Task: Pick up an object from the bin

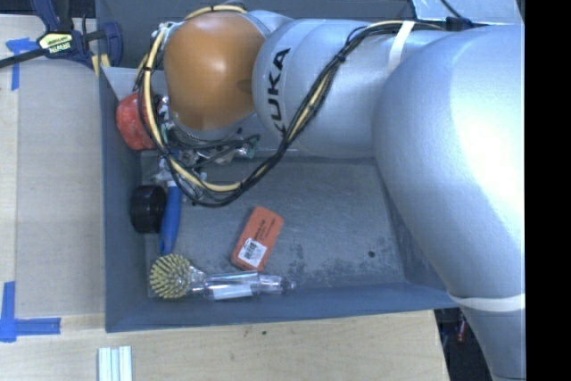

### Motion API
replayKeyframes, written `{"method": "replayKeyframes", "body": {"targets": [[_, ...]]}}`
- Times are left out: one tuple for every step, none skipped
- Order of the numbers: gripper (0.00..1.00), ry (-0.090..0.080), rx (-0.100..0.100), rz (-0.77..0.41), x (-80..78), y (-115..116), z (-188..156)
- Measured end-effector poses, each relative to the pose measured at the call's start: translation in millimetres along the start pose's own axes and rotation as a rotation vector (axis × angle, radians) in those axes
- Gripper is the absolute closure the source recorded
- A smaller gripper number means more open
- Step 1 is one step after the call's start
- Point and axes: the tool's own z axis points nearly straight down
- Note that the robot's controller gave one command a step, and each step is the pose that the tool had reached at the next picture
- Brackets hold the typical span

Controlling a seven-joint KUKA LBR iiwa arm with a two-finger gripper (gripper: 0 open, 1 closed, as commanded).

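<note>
My gripper (pixel 198 147) is low at the bin's left side; a dark part of its body shows under the arm's orange cover. A red rounded thing (pixel 131 122) lies just left of it against the left wall. Directly below it are a black round thing (pixel 146 208) and a blue handle (pixel 169 220), standing side by side. I cannot tell whether the gripper touches any of them.
An orange flat pack with a white label (pixel 258 238) lies in the bin's middle front. A brush with a yellowish round head (pixel 169 275) and a clear handle (pixel 241 285) lies along the front wall. The arm covers the bin's back and right.
</note>
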Motion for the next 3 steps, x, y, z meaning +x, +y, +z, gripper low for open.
{"method": "replayKeyframes", "body": {"targets": [[1.00, -0.001, 0.000, 0.002, -0.2, 0.1, -21.6], [1.00, -0.003, 0.002, 0.002, -0.8, -0.2, -43.6], [1.00, -0.005, 0.002, 0.004, -0.6, 0.0, -59.3]]}}
